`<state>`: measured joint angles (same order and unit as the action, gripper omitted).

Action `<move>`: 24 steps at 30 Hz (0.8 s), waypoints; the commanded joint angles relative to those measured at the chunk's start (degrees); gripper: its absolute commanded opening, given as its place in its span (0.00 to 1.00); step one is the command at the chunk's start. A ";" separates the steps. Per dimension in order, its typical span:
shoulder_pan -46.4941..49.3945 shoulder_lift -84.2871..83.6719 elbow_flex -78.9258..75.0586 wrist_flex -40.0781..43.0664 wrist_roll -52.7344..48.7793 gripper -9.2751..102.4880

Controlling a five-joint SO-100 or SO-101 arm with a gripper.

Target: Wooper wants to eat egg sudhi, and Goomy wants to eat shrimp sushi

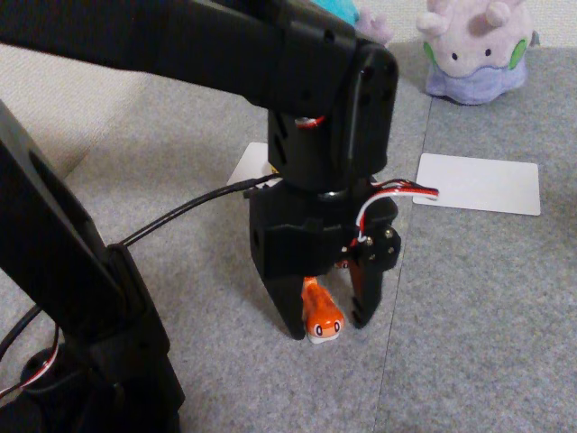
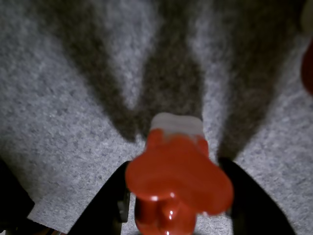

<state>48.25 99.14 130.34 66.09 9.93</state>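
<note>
Black and pointing straight down, the hand (image 1: pixel 327 323) has the shrimp sushi (image 1: pixel 320 316) between its two fingers, still closing on the small orange fish toy. In the fixed view the toy rests with its face toward the camera, its white underside and dot eyes at the lower end, level with the fingertips and on the grey carpet-like surface (image 1: pixel 478 307). The wrist view looks down the toy's length: the shrimp sushi (image 2: pixel 178 178) shows as a glossy orange-red body with its white end farthest from the camera, a dark finger (image 2: pixel 105 205) on each side of it, and their shadows fanning out over the grey surface (image 2: pixel 58 107).

Behind the hand in the fixed view, a white card (image 1: pixel 480 183) lies flat on the surface to the right, and the corner of another white card (image 1: pixel 250 162) shows to the left of the arm. Well beyond them, at the top right, sits Goomy (image 1: pixel 475 50), upright, facing the camera. A sliver of blue plush, Wooper (image 1: pixel 341 9), shows at the top edge above the arm.
</note>
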 commanded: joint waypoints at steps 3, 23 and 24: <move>-0.62 -0.18 0.00 0.26 1.76 0.20; -0.62 0.26 -0.35 1.23 1.93 0.12; -0.62 0.88 -0.62 1.23 2.20 0.12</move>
<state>47.90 98.96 130.43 66.80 11.51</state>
